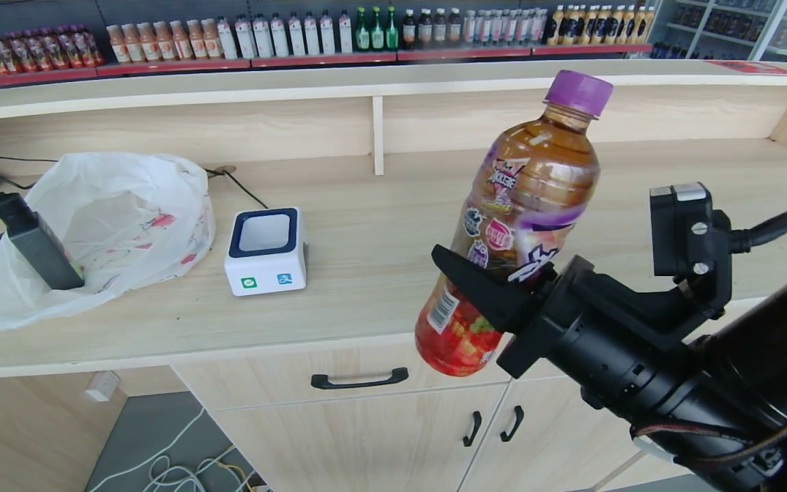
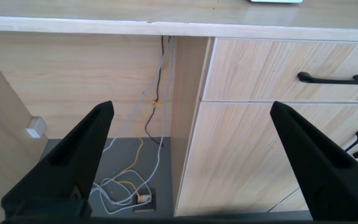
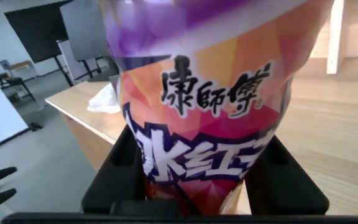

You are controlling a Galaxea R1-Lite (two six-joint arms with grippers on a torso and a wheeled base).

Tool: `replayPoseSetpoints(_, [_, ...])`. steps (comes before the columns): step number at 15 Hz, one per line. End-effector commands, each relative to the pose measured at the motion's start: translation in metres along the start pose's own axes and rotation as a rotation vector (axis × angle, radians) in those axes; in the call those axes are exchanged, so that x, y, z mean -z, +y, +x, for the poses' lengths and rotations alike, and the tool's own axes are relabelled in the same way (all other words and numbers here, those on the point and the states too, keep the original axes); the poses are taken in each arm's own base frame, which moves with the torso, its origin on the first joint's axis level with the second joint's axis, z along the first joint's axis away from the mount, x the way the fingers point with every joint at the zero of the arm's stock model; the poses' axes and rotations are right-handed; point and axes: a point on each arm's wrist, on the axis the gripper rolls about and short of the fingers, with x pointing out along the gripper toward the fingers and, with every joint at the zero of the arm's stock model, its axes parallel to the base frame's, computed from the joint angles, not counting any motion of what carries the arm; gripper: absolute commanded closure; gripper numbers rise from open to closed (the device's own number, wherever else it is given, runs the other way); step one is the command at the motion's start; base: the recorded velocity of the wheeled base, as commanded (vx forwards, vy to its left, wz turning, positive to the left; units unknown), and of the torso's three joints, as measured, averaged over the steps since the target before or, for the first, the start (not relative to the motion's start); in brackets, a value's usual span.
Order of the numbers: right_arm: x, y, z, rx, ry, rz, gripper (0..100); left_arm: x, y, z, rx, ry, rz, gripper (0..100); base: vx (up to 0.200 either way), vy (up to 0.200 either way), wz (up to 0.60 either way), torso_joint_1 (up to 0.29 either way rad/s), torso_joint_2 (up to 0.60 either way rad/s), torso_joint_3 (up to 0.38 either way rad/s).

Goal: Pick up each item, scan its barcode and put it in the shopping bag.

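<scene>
My right gripper (image 1: 497, 290) is shut on a drink bottle (image 1: 523, 225) with a purple cap and a colourful label. It holds the bottle tilted in the air above the front edge of the counter, right of centre. A barcode (image 1: 443, 309) shows low on the bottle's left side. In the right wrist view the bottle (image 3: 210, 124) sits between the black fingers (image 3: 120, 171). The white scanner (image 1: 267, 249) with a blue-rimmed top stands on the counter to the left of the bottle. Further left lies the white shopping bag (image 1: 127, 219). My left gripper (image 2: 192, 109) is open, below the counter, facing the cabinet front.
A dark grey block (image 1: 38, 239) stands at the bag's left side. A raised back ledge with a divider (image 1: 378, 133) borders the wooden counter (image 1: 380, 225). Below it are a drawer handle (image 1: 359, 379) and cupboard doors. Cables (image 2: 135, 180) lie on the floor under the counter's left part.
</scene>
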Motion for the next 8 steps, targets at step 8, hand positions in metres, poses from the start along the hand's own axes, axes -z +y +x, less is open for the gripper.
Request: replayPoseSetpoints(8, [-0.022,-0.018,0.005,0.417,-0.074,-0.222,100,0.000,0.000,0.000,0.000,0.000,0.000,0,0.000,0.000,0.00,0.000,0.00,0.000])
